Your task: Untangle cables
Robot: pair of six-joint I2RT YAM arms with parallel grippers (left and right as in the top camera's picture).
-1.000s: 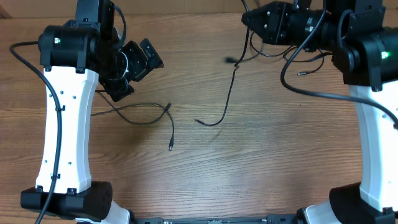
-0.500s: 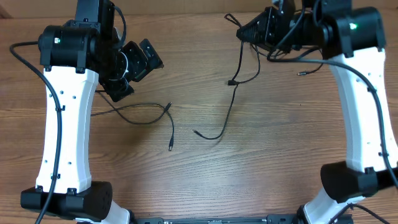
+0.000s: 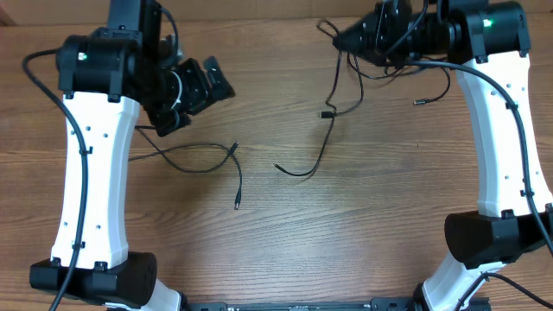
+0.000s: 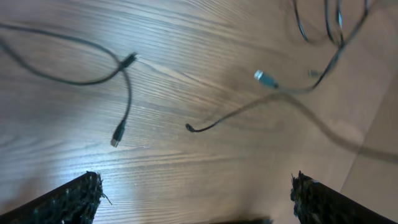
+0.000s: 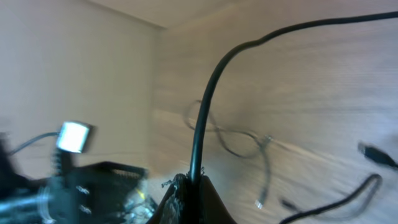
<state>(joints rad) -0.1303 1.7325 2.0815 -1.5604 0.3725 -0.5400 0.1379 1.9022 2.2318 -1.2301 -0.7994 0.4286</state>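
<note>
Wood-grain table (image 3: 389, 233), light brown; plain beige wall (image 5: 74, 68) at far edge; soft glare on wood.

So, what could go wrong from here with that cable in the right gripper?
1. The right gripper pinches the held cable at its very tips; it could slip out.
2. The loops beside the right arm may tighten if pulled.
3. The loose cable disappears under the left arm; possible snag.

My right gripper (image 3: 339, 36) sits further toward 9 o'clock than a sec ago, and the cable (image 3: 321, 147) it pinches trails longer, with its plug (image 3: 328, 114) shifted toward 6 o'clock. My left gripper (image 3: 197, 97) has nudged toward 3 o'clock.
</note>
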